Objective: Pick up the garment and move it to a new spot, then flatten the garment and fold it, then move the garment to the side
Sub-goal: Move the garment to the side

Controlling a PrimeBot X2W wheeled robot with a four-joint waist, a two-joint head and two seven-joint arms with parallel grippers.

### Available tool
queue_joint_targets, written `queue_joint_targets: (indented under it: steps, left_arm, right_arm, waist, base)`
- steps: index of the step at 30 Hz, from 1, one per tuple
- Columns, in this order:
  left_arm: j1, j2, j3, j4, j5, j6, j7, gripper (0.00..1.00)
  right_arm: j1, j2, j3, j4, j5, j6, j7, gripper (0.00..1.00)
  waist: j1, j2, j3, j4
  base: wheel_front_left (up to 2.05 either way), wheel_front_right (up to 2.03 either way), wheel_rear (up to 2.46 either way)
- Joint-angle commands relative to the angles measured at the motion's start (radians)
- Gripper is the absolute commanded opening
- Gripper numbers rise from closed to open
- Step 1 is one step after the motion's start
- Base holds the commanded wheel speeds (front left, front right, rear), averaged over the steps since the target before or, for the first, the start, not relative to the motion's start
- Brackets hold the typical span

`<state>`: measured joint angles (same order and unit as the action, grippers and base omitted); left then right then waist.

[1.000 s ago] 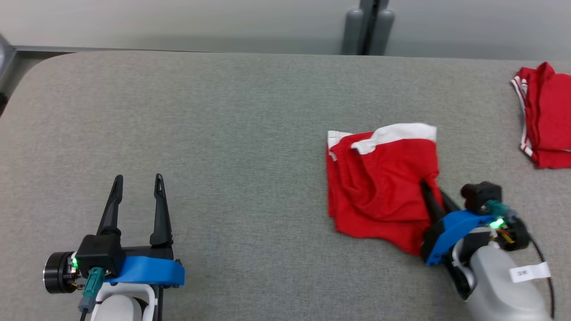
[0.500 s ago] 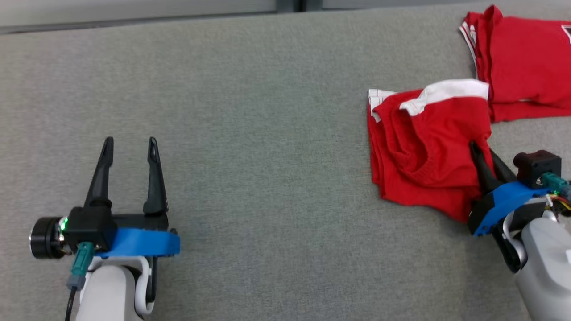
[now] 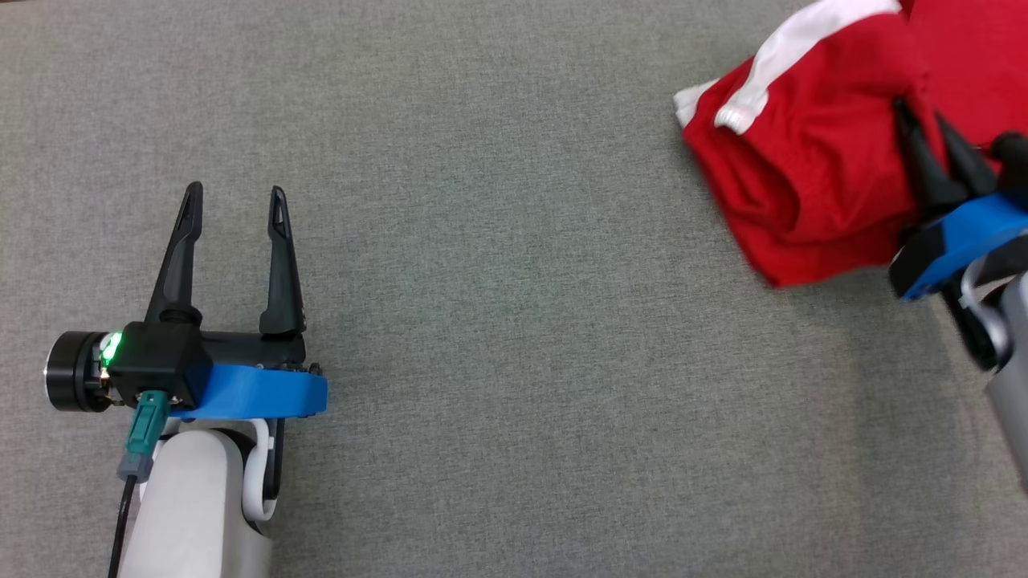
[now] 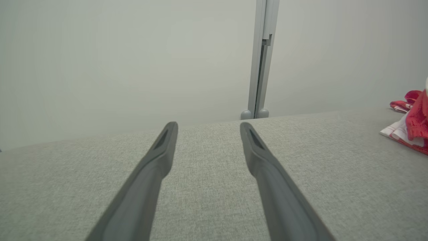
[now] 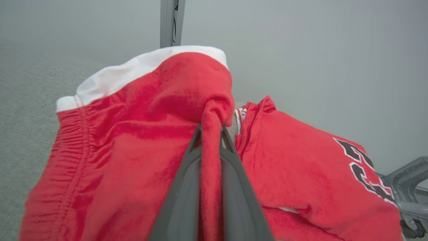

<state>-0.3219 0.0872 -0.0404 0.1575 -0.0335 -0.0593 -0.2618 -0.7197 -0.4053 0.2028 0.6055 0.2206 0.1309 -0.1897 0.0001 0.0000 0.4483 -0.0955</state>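
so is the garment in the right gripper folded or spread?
Folded: the garment shows stacked layers with its white band on top, one fold pinched by the shut right gripper.

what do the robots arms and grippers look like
The left gripper and right gripper each have two long, tapering dark fingers on a blue bracket atop a pale forearm. The left carries a black block with a green light, a black cylinder and a teal plug with a dark cable.

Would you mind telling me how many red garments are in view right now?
2. The garment with a white band is pinched in the right gripper; the garment with block lettering lies just beside it on the table. Another could be hidden under these.
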Motion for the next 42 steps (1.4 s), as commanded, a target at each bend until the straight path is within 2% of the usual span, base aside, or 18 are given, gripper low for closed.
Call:
queue_joint_targets:
  steps: [1,7,13,18,27,28,29,30,31,32,38,42]
  left_arm:
    - [-0.016,0.0,0.0,-0.001,0.006,-0.001,-0.004,1.0]
    - [-0.017,-0.002,-0.005,-0.013,0.004,0.003,-0.004,1.0]
    - [-0.041,0.008,-0.007,-0.024,0.01,0.004,-0.004,1.0]
    - [-0.062,0.018,-0.014,-0.028,0.019,0.001,-0.004,1.0]
    - [-0.08,0.024,-0.023,-0.029,0.017,0.001,-0.004,1.0]
    - [-0.081,0.024,-0.023,-0.028,0.016,0.002,-0.004,1.0]
    - [-0.082,0.024,-0.023,-0.027,0.015,0.004,-0.004,1.0]
    - [-0.083,0.025,-0.021,-0.026,0.013,0.004,-0.004,1.0]
    - [-0.084,0.025,-0.021,-0.025,0.012,0.005,-0.004,1.0]
    - [-0.083,0.025,-0.021,-0.024,0.011,0.006,-0.004,1.0]
    - [-0.055,0.019,-0.017,-0.013,-0.001,0.015,-0.004,1.0]
    - [-0.024,0.017,-0.007,-0.013,-0.009,0.021,-0.004,1.0]
  right_arm:
    - [-0.023,-0.019,0.002,0.005,-0.004,0.0,0.004,0.0]
    - [-0.124,-0.135,0.003,0.031,0.022,0.0,0.053,0.0]
    - [-0.209,-0.264,-0.007,0.113,0.076,0.0,0.08,0.0]
    - [-0.259,-0.327,-0.016,0.2,0.111,0.0,0.097,0.0]
    - [-0.338,-0.335,-0.003,0.332,0.094,0.0,0.063,0.0]
    - [-0.351,-0.337,-0.008,0.345,0.088,0.0,0.053,0.05]
    - [-0.36,-0.332,-0.009,0.357,0.083,0.0,0.044,0.29]
    - [-0.369,-0.325,-0.011,0.37,0.079,0.0,0.037,0.35]
    - [-0.375,-0.32,-0.008,0.381,0.069,0.0,0.031,0.5]
    - [-0.383,-0.313,-0.006,0.396,0.063,0.0,0.028,1.0]
    - [-0.418,-0.292,-0.011,0.479,0.026,0.0,-0.004,1.0]
    - [-0.412,-0.259,-0.009,0.482,0.009,0.0,-0.049,1.0]
  waist:
    - [-0.0001,0.0,0.001,0.003]
    - [-0.0001,0.0,0.036,0.01]
    - [-0.0001,0.0,0.084,-0.003]
    - [-0.0001,0.0,0.113,-0.013]
    - [-0.0001,0.0,0.143,-0.008]
    - [-0.0001,0.0,0.145,-0.005]
    - [-0.0001,0.0,0.146,-0.003]
    - [-0.0001,0.0,0.147,-0.001]
    - [-0.0001,0.0,0.147,0.001]
    - [-0.0001,0.0,0.145,0.003]
    - [-0.0001,0.0,0.096,0.009]
    - [-0.0001,0.0,0.036,0.009]
  base:
    - [0.0,0.0,0.0]
    - [0.0,0.0,0.0]
    - [0.0,0.0,0.0]
    - [0.0,0.0,0.0]
    - [0.0,0.0,0.0]
    - [0.0,0.0,0.0]
    - [0.0,0.0,0.0]
    - [0.0,0.0,0.0]
    - [0.0,0.0,0.0]
    - [0.0,0.0,0.0]
    - [0.0,0.0,0.0]
    - [0.0,0.0,0.0]
